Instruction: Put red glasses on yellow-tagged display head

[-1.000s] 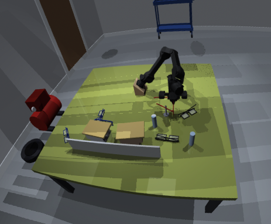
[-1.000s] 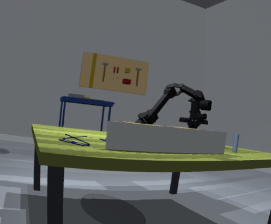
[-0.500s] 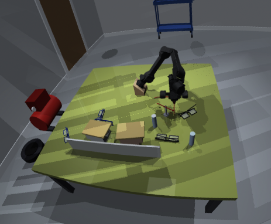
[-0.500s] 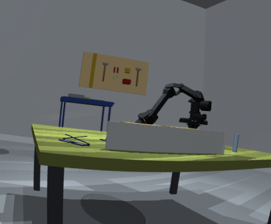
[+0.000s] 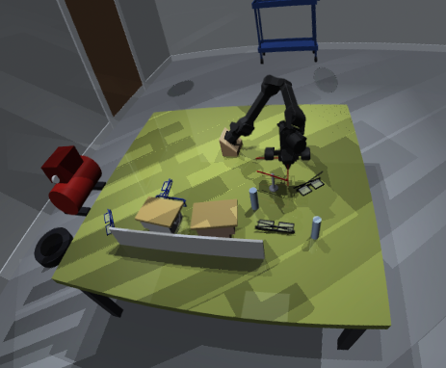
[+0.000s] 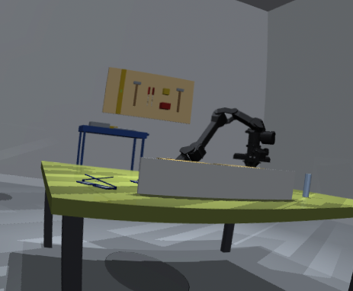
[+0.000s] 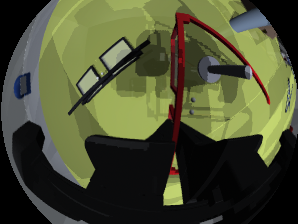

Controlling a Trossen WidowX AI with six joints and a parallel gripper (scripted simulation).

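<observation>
The red glasses (image 5: 273, 176) (image 7: 181, 65) hang from my gripper (image 5: 288, 167) (image 7: 171, 123), which is shut on their front frame. The gripper points down over the right part of the table. In the wrist view the front frame runs upright from between the fingers, and one temple reaches right, around a small post (image 5: 274, 188) (image 7: 209, 69) on a round base. I cannot tell whether glasses and post touch. In the exterior view the glasses are hidden behind the wall. Neither display head nor the yellow tag can be made out clearly; two tan-topped shapes (image 5: 160, 211) (image 5: 214, 214) stand behind the wall.
A long pale wall (image 5: 185, 245) (image 6: 215, 180) stands near the front. Black-framed glasses (image 5: 304, 191) (image 7: 116, 54) lie right of the gripper; another pair (image 5: 275, 227) lies nearer the front. Blue cylinders (image 5: 253, 199) (image 5: 316, 228) (image 6: 306, 185) stand nearby. Blue glasses (image 5: 171, 197) lie left. A tan block (image 5: 230, 148) is by the arm base.
</observation>
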